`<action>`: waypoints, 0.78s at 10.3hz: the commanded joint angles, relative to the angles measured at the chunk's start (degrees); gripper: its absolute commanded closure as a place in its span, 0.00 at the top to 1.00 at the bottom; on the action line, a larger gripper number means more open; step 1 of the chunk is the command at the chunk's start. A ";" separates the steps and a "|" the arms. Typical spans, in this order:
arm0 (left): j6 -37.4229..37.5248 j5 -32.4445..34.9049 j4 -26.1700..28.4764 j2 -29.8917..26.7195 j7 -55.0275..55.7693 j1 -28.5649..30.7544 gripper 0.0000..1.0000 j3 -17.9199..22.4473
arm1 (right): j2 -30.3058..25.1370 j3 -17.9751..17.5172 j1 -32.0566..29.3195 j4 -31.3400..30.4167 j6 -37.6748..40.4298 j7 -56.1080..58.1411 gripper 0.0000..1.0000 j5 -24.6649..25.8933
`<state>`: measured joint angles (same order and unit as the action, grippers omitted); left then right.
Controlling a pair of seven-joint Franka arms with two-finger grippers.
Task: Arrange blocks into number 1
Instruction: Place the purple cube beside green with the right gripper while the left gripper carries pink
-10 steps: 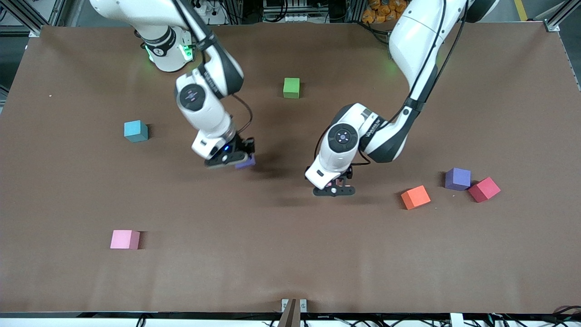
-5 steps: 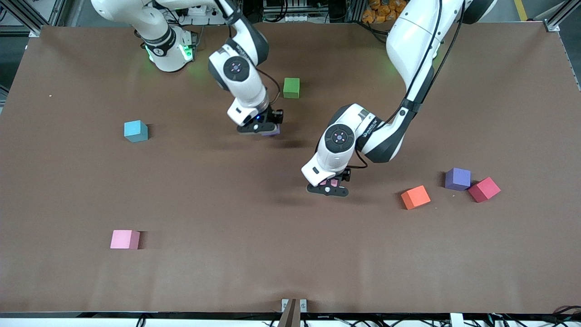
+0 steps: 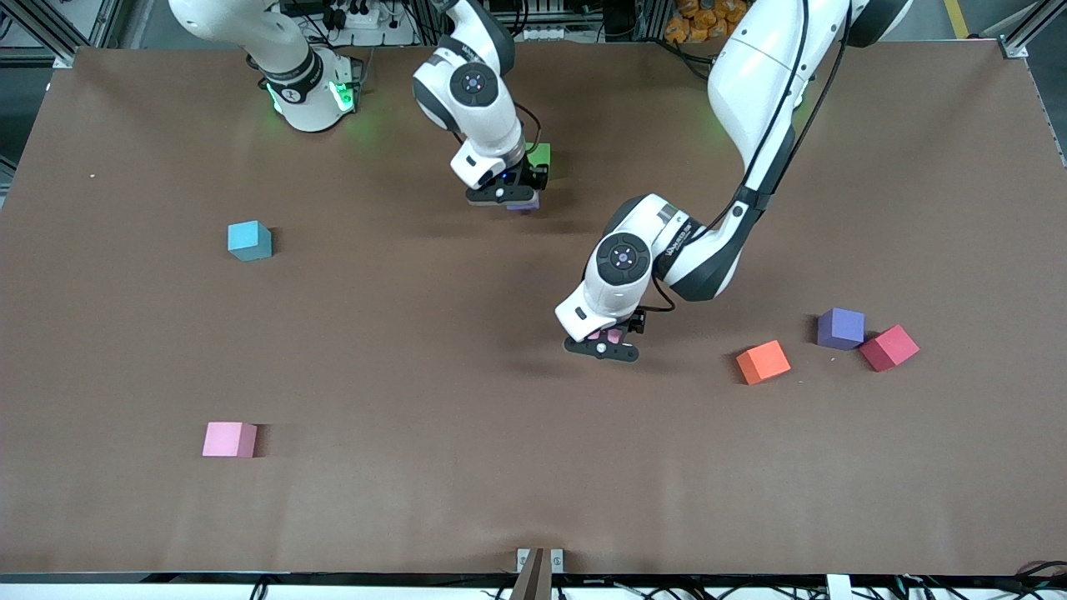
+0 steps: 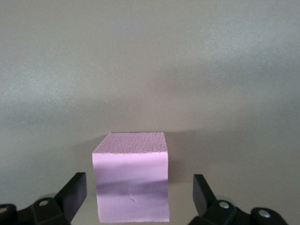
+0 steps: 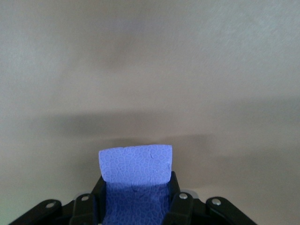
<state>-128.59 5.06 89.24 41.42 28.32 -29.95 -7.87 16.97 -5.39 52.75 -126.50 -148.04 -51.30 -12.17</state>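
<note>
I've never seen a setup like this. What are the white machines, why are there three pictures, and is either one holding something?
They are two robot arms at a brown table, each ending in a two-finger gripper. The wide picture is from a high camera facing them; the two close-ups come from cameras on their wrists. The right gripper is shut on a purple block, beside the green block. The left gripper is open around a pink block that rests on the table, not gripped. Also lying about: a light blue cube, another pink block, an orange block, and a second purple block next to a red cube.
</note>
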 commanded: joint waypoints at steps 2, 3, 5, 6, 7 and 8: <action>0.35 -1.29 0.15 0.15 -1.42 -0.02 1.00 0.40 | 2.10 0.03 1.83 -0.94 -4.89 -1.08 0.51 0.04; 0.35 -1.29 0.15 0.24 -1.42 -0.02 1.00 0.40 | 2.11 0.03 2.44 -0.86 -4.89 -1.17 0.51 -0.04; 0.35 -1.20 0.15 0.77 -1.60 0.07 1.00 0.40 | 2.11 0.03 4.02 -0.94 -4.89 -2.13 0.51 0.13; 0.35 -1.20 0.15 0.94 -1.68 0.07 1.00 0.40 | 2.11 0.03 4.64 -1.12 -4.72 -2.31 0.51 0.13; 0.35 -1.20 0.06 0.95 -1.69 0.07 1.00 0.40 | 2.11 0.03 4.99 -1.21 -4.37 -2.48 0.51 0.13; 0.35 -1.20 0.06 1.03 -1.77 0.16 1.00 0.48 | 2.28 0.03 5.17 -1.21 -4.37 -2.92 0.53 0.22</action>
<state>-128.57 5.04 89.37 42.51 28.31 -29.84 -7.77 19.47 -5.56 57.24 -127.12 -152.19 -52.63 -12.15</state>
